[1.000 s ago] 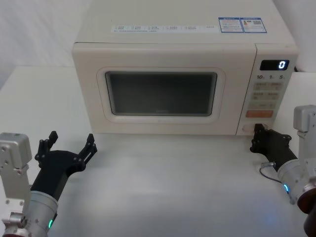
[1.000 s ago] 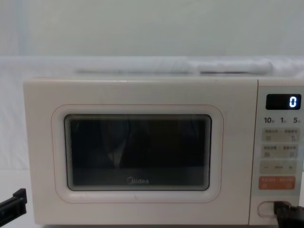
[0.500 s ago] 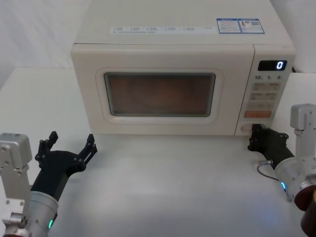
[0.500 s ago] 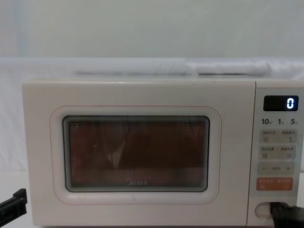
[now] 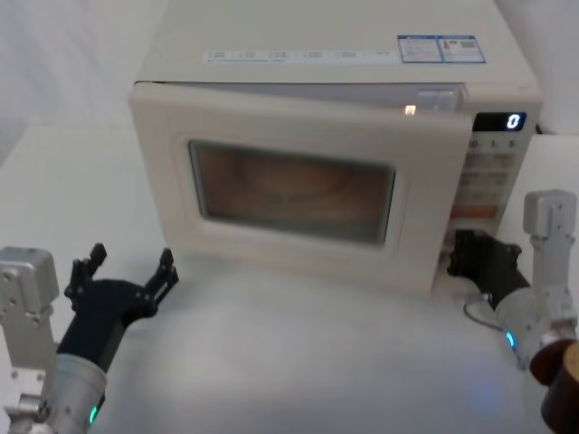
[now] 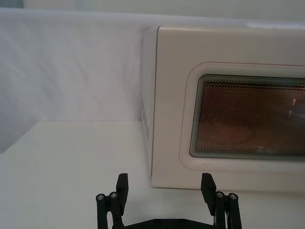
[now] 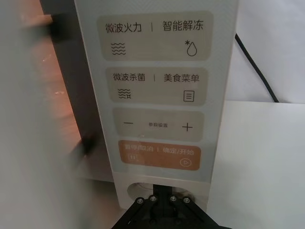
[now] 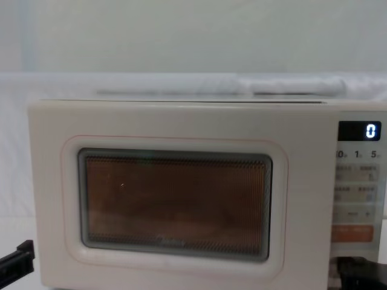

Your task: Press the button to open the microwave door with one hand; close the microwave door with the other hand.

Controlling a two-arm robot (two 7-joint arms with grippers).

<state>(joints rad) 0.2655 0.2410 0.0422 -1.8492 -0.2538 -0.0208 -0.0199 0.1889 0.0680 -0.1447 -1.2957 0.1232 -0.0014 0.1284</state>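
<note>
Door (image 5: 298, 190) ajar, hinged left, free edge swung out by right gripper (image 5: 466, 258) at button (image 7: 143, 187), fingers closed; open, empty left gripper (image 5: 125, 271) low before the hinge side.

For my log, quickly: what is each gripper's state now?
Left gripper: open, holding nothing.
Right gripper: at the wide cream pill-shaped button; closed.

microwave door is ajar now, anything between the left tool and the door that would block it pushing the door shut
Nothing visible does. The left tool hovers open above bare table, in front of the microwave door near its hinged side. The door's right edge has swung out toward the robot, and the right tool sits at the button, off the door's path.
</note>
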